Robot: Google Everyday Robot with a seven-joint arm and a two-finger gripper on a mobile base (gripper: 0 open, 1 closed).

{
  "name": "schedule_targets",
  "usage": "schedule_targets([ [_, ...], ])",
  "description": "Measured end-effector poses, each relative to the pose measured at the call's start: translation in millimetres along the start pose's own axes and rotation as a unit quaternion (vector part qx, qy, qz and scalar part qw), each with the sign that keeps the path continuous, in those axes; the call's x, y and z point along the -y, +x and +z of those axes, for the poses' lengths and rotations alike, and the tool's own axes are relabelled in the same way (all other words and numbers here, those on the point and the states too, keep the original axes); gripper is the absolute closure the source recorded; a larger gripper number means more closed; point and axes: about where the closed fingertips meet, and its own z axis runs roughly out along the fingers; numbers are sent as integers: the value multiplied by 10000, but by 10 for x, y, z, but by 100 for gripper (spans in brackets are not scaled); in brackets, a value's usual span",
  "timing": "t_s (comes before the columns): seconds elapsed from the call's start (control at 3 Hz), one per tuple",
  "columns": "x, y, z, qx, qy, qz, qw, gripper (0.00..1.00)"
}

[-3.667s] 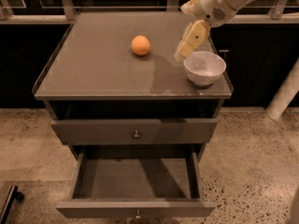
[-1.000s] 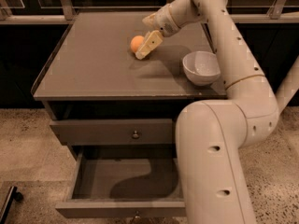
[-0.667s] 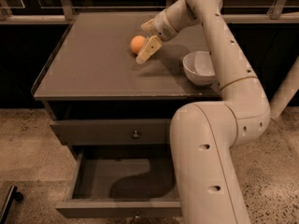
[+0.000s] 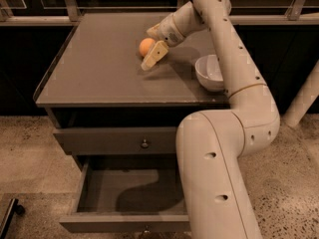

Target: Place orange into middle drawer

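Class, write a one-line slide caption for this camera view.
Gripper at the orange on the cabinet top, white bowl nearby; middle drawer below stands open.

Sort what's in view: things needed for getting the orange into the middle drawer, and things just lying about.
Job: orange on the cabinet top; middle drawer, pulled open; end effector, right at the orange.
Lying about: white bowl; upper drawer, shut.

Gripper [image 4: 150, 55] was at the orange [image 4: 145, 45], upper centre, on the cabinet top [image 4: 94, 68]. White bowl [image 4: 209, 72] right. Middle drawer [image 4: 124, 222] open, bottom.
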Motion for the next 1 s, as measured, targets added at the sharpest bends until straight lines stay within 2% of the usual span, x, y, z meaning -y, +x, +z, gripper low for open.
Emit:
schedule_targets([
  [0.33, 0, 0, 2, 1, -1, 0, 10000, 18],
  [1.0, 0, 0, 2, 1, -1, 0, 10000, 64],
])
